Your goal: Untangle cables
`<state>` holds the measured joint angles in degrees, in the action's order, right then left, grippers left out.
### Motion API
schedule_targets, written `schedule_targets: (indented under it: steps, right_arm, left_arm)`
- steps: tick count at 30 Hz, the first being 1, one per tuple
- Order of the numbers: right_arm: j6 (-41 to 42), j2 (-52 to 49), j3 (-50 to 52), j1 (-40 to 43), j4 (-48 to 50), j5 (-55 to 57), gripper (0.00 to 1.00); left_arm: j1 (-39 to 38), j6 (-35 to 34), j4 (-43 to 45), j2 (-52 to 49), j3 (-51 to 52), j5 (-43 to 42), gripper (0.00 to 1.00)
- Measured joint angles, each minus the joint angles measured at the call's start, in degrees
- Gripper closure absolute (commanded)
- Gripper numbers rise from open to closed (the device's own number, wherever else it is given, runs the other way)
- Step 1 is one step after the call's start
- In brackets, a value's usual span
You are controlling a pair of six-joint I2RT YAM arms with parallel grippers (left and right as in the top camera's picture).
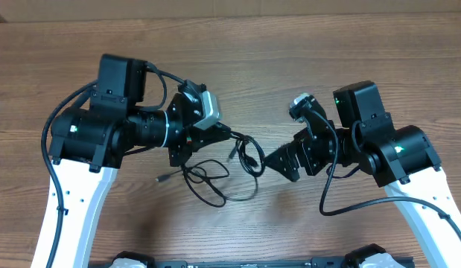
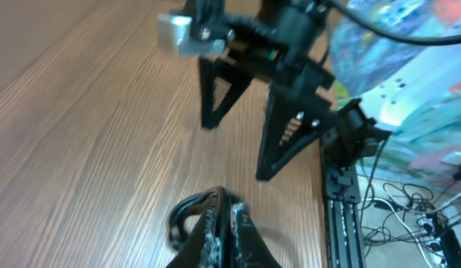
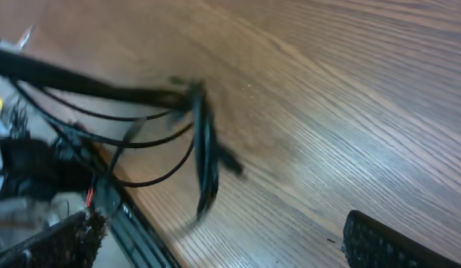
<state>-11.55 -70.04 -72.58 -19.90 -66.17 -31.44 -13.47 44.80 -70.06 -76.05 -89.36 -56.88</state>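
Cables (image 1: pixel 215 179) hang pinched in closed left fingers (image 1: pixel 220 135), beside wide-open, empty right fingers (image 1: pixel 277 156).

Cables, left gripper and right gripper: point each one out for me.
cables (image 1: pixel 251 156), overhead view, on the bunched loop between the arms.
left gripper (image 2: pixel 223 212), left wrist view, between its fingertips shut on the cables.
right gripper (image 2: pixel 236 152), left wrist view, midway between its spread fingertips.

A brown wood-grain table (image 1: pixel 237 45) spans the scene; beyond its edge, blurred, a brightly coloured sheet (image 2: pixel 409 52) and a scatter of thin wires (image 2: pixel 405 212) on the floor.
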Motion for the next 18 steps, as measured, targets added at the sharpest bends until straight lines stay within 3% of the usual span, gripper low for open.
schedule_targets:
  steps: [7, 9, 10, 12, 13, 14, 18]
  right_arm:
    - [-5.7, 0.0, 0.0, 0.0, -0.9, -4.9, 0.00]
    - [-6.7, 0.0, 0.0, 0.0, -0.9, -6.2, 0.07]
    - [-7.0, 0.0, 0.0, 0.0, -1.0, -6.4, 0.23]
    - [-7.6, 0.0, 0.0, 0.0, -1.1, -7.3, 0.74]
    - [-8.0, 0.0, 0.0, 0.0, -1.2, -7.4, 0.88]
    - [-8.0, 0.0, 0.0, 0.0, -1.4, -7.5, 0.96]
    - [-8.0, -0.7, 0.0, 0.0, -2.8, -7.8, 0.96]
  left_arm:
    - [-0.1, 2.4, 3.2, 0.0, 0.0, -7.9, 0.96]
    - [-0.1, 2.4, 4.1, 0.0, 0.0, -10.8, 0.96]
    - [-0.1, 2.4, 4.2, 0.0, 0.0, -11.9, 0.96]
    - [-0.1, 2.6, 4.5, 0.0, 0.0, -14.4, 0.96]
    - [-0.1, 2.6, 4.5, 0.1, 0.0, -15.3, 0.96]
    - [-0.1, 2.7, 4.5, 0.1, 0.0, -15.8, 0.96]
    - [-0.1, 2.9, 4.5, 0.1, 0.0, -15.8, 0.96]
